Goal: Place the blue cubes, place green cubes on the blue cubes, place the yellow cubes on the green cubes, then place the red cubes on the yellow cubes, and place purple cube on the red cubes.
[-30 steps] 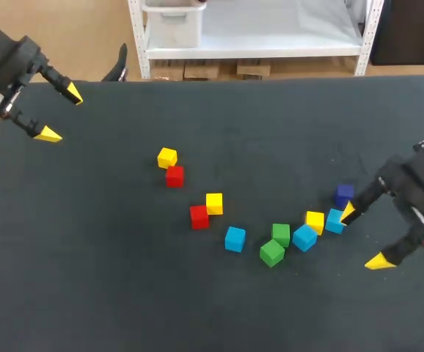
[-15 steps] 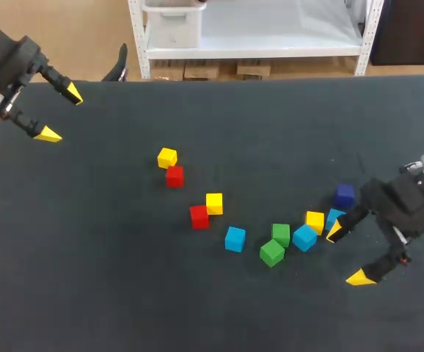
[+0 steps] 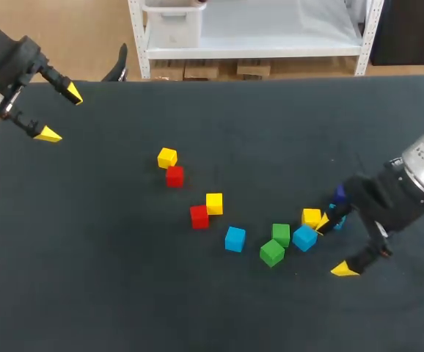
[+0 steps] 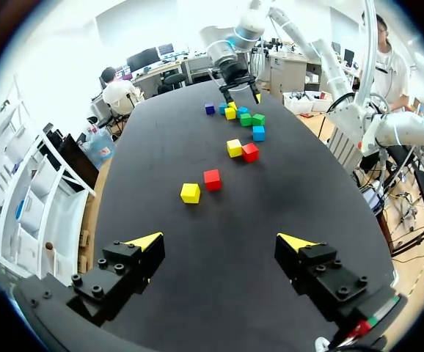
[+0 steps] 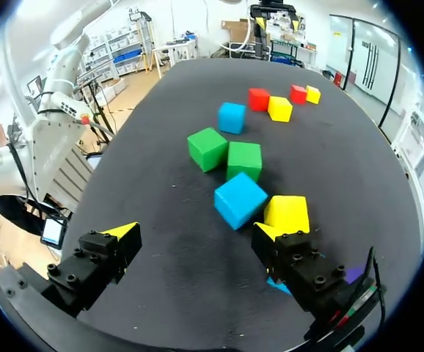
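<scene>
Right gripper (image 3: pixel 333 246), fingers apart, near a blue cube (image 3: pixel 304 238); left gripper (image 3: pixel 60 114) likewise apart, over tabletop (image 3: pixel 124 279) corner.

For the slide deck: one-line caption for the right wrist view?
Open right end effector, one finger by the yellow cube; blue cube and two green cubes ahead.

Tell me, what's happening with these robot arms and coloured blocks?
Two arms are meant to stack coloured cubes, but none is stacked yet; all lie loose on the table. The right gripper is open and empty, with a blue cube and a yellow cube just ahead of it. The left gripper, also open and empty, hangs at a far corner, away from them.
</scene>
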`<state>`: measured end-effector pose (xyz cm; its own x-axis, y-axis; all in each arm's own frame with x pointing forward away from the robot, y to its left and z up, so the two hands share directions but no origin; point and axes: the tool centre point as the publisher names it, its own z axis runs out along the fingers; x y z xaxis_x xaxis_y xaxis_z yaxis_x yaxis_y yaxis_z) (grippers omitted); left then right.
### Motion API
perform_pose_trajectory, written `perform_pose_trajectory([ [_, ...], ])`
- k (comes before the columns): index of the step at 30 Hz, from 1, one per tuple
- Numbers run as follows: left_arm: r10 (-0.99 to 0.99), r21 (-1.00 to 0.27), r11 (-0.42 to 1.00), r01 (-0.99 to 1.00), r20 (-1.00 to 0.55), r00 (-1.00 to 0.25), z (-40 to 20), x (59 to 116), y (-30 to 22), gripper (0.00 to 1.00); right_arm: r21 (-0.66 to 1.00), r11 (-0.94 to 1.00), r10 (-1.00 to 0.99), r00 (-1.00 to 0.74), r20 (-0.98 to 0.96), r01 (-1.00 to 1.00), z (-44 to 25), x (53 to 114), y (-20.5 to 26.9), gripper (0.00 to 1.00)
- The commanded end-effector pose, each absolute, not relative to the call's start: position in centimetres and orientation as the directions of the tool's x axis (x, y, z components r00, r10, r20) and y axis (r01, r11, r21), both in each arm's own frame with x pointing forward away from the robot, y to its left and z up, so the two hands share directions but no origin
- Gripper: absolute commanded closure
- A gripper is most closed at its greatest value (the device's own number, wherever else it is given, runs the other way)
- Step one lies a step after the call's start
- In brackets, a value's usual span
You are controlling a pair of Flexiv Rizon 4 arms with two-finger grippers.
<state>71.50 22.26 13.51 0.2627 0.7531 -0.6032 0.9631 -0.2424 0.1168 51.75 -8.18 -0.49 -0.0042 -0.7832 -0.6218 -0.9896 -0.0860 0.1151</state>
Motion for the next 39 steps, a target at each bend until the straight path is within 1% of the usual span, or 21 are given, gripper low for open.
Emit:
perform_pose_trajectory([
  [1, 0.753, 0.119, -0.242, 0.963, -0.602, 0.264, 13.5, 71.5, 22.3, 0.0, 0.116, -0.091, -0.785, 0.0, -0.62, -0.989, -1.1, 52.8, -7.6, 0.0],
  [5, 0.753, 0.119, -0.242, 0.963, -0.602, 0.264, 13.5, 71.5, 22.3, 0.0, 0.112, -0.135, -0.785, 0.037, -0.619, -0.984, -1.4, 53.6, -7.2, 0.0],
  [11, 0.753, 0.119, -0.242, 0.963, -0.602, 0.264, 13.5, 71.5, 22.3, 0.0, 0.091, -0.292, -0.779, 0.182, -0.6, -0.952, -1.8, 54.3, -6.9, 0.0],
  [16, 0.753, 0.119, -0.242, 0.963, -0.602, 0.264, 13.5, 71.5, 22.3, 0.0, 0.064, -0.365, -0.761, 0.258, -0.595, -0.929, -1.7, 54.9, -6.7, 0.0],
  [23, 0.753, 0.119, -0.242, 0.963, -0.602, 0.264, 13.5, 71.5, 22.3, 0.0, 0.033, -0.403, -0.748, 0.309, -0.587, -0.915, -1.0, 55.4, -6.2, 0.0],
  [30, 0.753, 0.119, -0.242, 0.963, -0.602, 0.264, 13.5, 71.5, 22.3, 0.0, -0.026, -0.461, -0.739, 0.4, -0.542, -0.887, -0.3, 54.8, -6.0, 0.0],
  [39, 0.753, 0.119, -0.242, 0.963, -0.602, 0.264, 13.5, 71.5, 22.3, 0.0, -0.064, -0.465, -0.749, 0.43, -0.503, -0.883, 0.0, 54.4, -6.1, 0.0],
])
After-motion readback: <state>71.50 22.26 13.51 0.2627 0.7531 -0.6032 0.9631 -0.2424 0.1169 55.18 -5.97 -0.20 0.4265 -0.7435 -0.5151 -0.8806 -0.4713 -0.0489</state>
